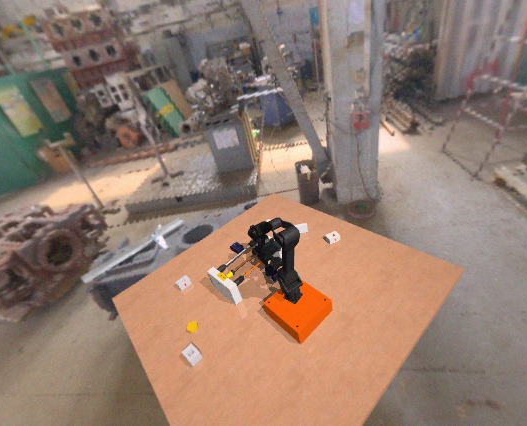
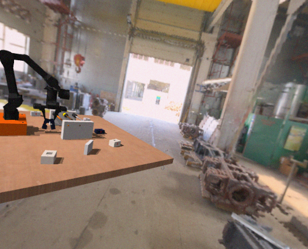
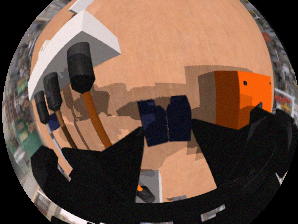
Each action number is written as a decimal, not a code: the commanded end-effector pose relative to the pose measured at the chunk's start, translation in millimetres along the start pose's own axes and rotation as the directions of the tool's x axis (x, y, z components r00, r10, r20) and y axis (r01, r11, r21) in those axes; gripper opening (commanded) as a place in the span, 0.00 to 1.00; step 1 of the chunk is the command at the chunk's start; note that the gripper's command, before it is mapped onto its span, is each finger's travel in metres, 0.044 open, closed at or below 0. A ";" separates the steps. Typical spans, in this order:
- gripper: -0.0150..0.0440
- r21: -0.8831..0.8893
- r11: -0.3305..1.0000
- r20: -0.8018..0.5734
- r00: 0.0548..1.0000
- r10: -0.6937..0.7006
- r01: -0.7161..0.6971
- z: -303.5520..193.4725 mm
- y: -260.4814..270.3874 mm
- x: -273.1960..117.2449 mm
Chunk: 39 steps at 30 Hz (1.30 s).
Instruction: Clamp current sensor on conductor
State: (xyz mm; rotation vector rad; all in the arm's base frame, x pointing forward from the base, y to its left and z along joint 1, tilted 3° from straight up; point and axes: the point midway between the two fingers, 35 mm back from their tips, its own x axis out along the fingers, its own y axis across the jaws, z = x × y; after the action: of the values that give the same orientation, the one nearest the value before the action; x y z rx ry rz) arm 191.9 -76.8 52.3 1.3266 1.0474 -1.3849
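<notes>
The open sensor, dark blue with two halves spread apart, is between my fingertips. My gripper points down and is shut on it, beside the conductors and close over the table. An orange conductor, a brown one and a grey one run between two white end blocks; the near block shows best. A yellow tag sits at that block. The LOAD lettering and the sensor's arrow cannot be read.
A second dark blue piece is by the grey conductor's far side. Small white blocks and a yellow disc are on the table. The orange base is close to the sensor.
</notes>
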 end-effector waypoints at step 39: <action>0.25 -0.051 0.999 0.003 1.000 0.012 -0.012 -5.8 81.1 -100.5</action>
State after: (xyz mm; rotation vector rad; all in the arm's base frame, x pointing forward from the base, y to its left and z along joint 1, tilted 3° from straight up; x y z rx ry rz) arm 255.3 -80.7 154.6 1.3063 1.0577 -1.3542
